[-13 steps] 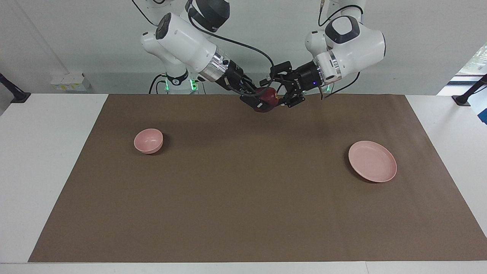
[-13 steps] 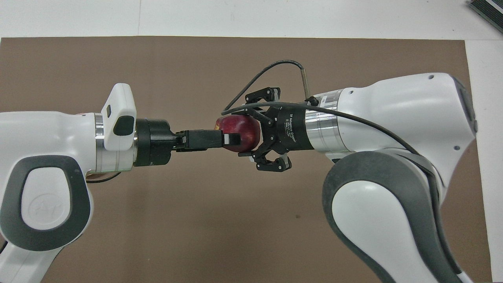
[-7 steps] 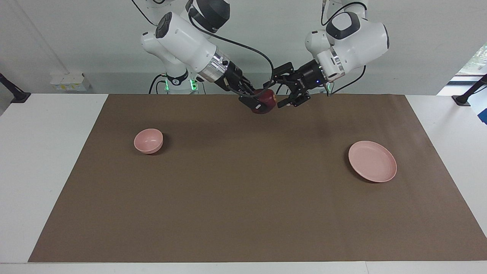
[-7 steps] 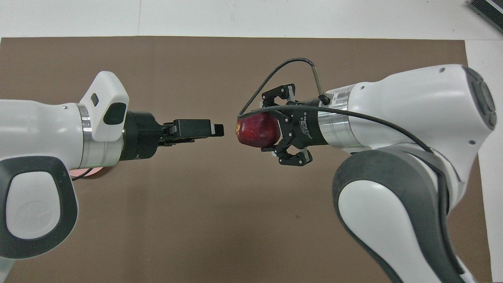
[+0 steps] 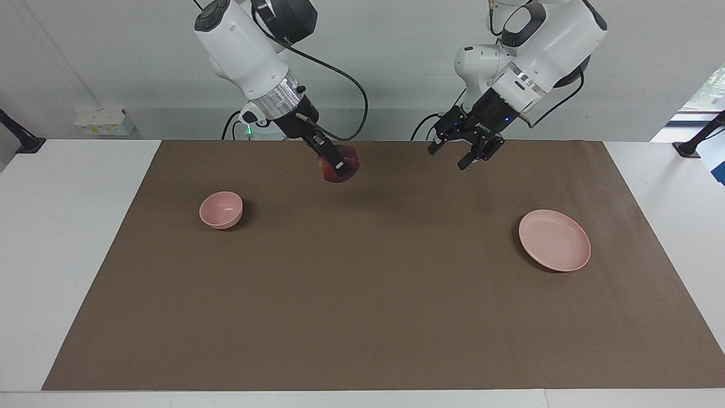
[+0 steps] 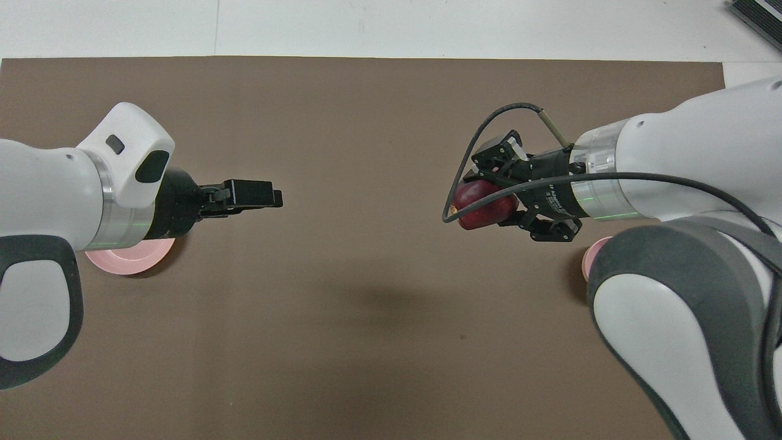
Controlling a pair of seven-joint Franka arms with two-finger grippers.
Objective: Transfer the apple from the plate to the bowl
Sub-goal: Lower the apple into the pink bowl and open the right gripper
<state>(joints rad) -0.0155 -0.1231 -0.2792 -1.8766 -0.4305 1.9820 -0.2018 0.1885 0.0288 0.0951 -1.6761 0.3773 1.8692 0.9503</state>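
Note:
My right gripper (image 5: 340, 165) is shut on the dark red apple (image 5: 338, 170) and holds it up in the air over the brown mat, between the table's middle and the small pink bowl (image 5: 221, 209). In the overhead view the apple (image 6: 486, 206) sits in the right gripper (image 6: 471, 203), and the bowl (image 6: 590, 258) shows only as a sliver beside the right arm. My left gripper (image 5: 453, 157) is open and empty, up in the air over the mat. The flat pink plate (image 5: 554, 239) is empty; in the overhead view the left arm partly hides it (image 6: 131, 261).
A brown mat (image 5: 362, 294) covers most of the white table. The bowl stands toward the right arm's end, the plate toward the left arm's end. A dark cable loops from the right wrist next to the apple (image 6: 464, 153).
The left gripper moved away from the apple, which stays in the right gripper. The arms drew apart: the right one carried the apple toward the bowl's end, the left one pulled back toward the plate's end.

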